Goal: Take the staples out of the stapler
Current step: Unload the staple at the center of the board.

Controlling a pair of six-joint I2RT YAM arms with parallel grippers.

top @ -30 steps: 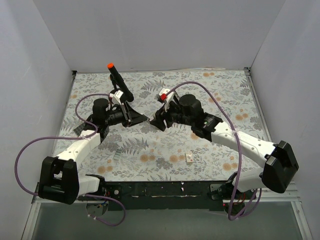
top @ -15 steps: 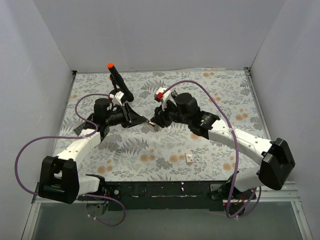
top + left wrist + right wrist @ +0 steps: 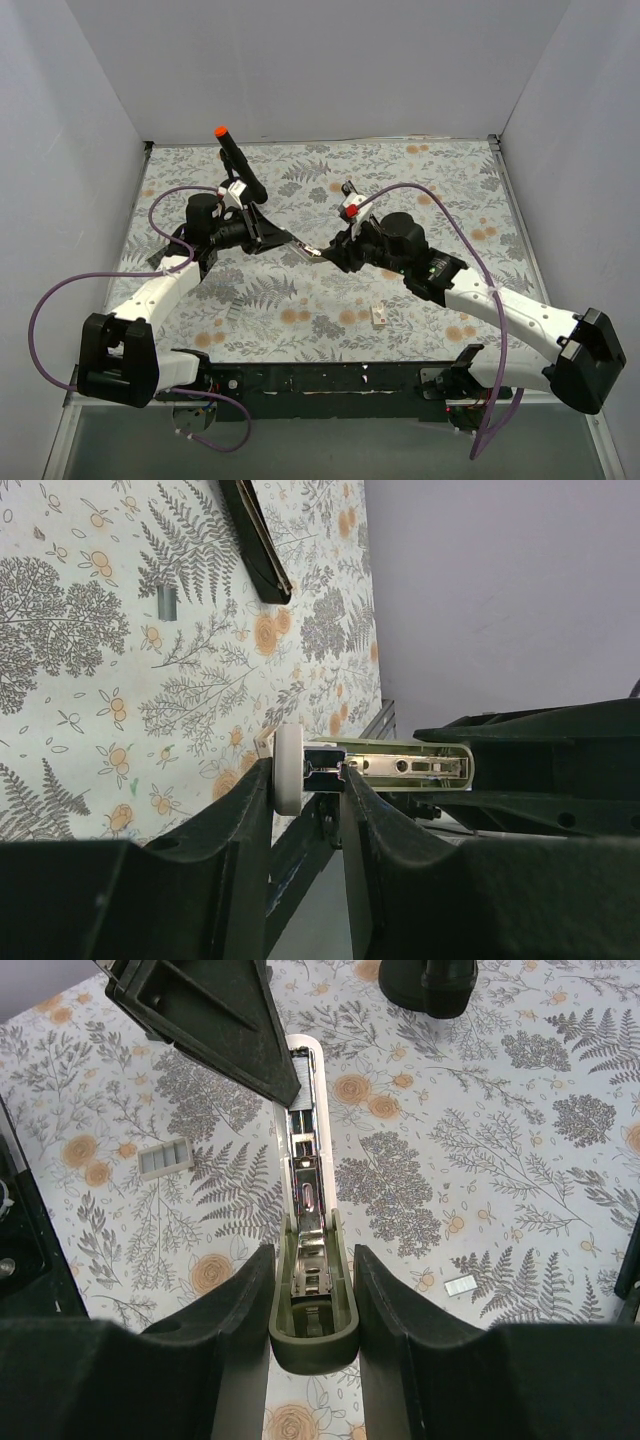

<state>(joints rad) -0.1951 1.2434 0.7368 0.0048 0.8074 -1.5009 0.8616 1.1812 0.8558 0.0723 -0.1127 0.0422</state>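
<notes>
The stapler [image 3: 312, 250] is slim, with a silvery inner arm [image 3: 305, 1165], a white base and a dark olive cover [image 3: 312, 1335]. It hangs level between my two grippers above the floral mat. My left gripper [image 3: 289, 240] is shut on its front end, clamping the white base [image 3: 288, 770] and the metal channel [image 3: 326, 764] between its fingers. My right gripper [image 3: 331, 252] is shut on the rounded end of the cover, with a finger [image 3: 235, 1310] on each side. The open metal tray faces the right wrist camera.
A black post with an orange tip [image 3: 236, 160] stands at the back left. A small white box and staple strips lie on the mat: the box in front [image 3: 380, 315] and the strips at front left [image 3: 232, 310], also in the right wrist view [image 3: 163, 1157]. White walls enclose the mat.
My right arm has swung right and toward the near edge, its gripper still on the stapler's end. The stapler now shows stretched between the grippers. The left arm has hardly moved.
</notes>
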